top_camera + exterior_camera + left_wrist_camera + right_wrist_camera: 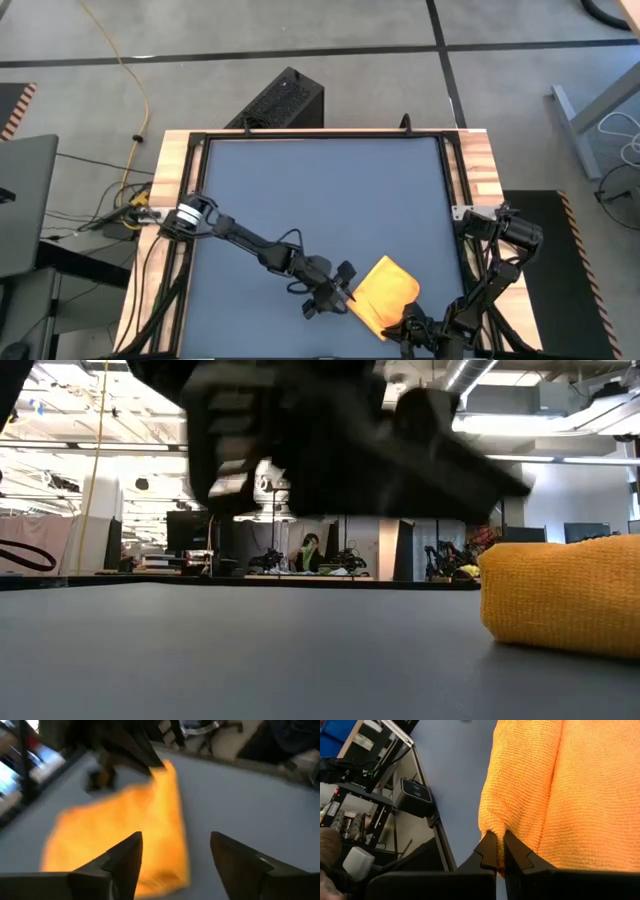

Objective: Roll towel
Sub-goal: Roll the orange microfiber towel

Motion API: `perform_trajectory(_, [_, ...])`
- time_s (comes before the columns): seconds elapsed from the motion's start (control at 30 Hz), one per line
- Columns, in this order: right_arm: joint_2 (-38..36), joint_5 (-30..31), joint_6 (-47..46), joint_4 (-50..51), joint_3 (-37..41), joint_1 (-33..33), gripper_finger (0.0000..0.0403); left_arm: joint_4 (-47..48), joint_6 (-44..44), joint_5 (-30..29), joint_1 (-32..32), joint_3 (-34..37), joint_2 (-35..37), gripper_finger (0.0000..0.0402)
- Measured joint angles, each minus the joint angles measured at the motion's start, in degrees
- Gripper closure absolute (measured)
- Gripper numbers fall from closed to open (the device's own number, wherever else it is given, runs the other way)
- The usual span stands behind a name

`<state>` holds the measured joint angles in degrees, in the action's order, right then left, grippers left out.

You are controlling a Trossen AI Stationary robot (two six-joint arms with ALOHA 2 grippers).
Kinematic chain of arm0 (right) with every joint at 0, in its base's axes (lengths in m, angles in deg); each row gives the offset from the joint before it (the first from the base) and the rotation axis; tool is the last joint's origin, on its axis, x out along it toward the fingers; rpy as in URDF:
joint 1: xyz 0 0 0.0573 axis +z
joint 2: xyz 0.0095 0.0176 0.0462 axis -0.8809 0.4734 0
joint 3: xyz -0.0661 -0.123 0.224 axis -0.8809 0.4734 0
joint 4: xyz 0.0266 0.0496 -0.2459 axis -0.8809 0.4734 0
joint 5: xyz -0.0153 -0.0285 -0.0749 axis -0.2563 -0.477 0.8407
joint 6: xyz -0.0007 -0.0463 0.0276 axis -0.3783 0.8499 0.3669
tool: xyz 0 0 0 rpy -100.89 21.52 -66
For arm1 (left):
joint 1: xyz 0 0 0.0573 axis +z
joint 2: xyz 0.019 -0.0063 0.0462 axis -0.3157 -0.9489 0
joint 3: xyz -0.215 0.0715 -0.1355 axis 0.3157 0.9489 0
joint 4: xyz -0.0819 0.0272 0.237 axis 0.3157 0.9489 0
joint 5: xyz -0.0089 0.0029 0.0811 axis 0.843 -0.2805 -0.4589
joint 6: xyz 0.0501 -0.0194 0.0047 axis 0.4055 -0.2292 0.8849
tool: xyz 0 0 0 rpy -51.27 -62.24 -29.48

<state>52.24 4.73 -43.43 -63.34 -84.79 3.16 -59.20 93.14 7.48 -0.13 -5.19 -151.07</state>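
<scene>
Left of the towel (pixel 385 296), the left gripper (pixel 335 295) stands with its fingers spread and empty, just beside the cloth's left edge. That folded yellow cloth lies near the table's (pixel 320 190) front right, its long axis running diagonally from far-right to near-left. At its near-right corner the right gripper (pixel 500 851) pinches a fold between pressed-together fingers, so both arms flank it.
</scene>
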Motion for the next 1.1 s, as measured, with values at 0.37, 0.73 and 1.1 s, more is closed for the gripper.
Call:
perform_trajectory(0.37, [0.0, -0.1, -0.2, -0.8, 0.0, -0.2, 0.0379, 2.4, -0.7, -5.2, -0.1, -5.6, -6.5, 0.0136])
perform_trajectory(0.73, [0.0, -0.9, -0.3, 0.6, -0.1, -0.1, 0.0379, 2.8, -0.7, -3.9, -0.2, -5.6, -6.6, 0.0205])
perform_trajectory(1.1, [0.0, -0.6, -3.3, 1.1, -0.1, -0.1, 0.0378, 6.5, -6.4, 0.1, 0.1, -5.6, -6.6, 0.039])
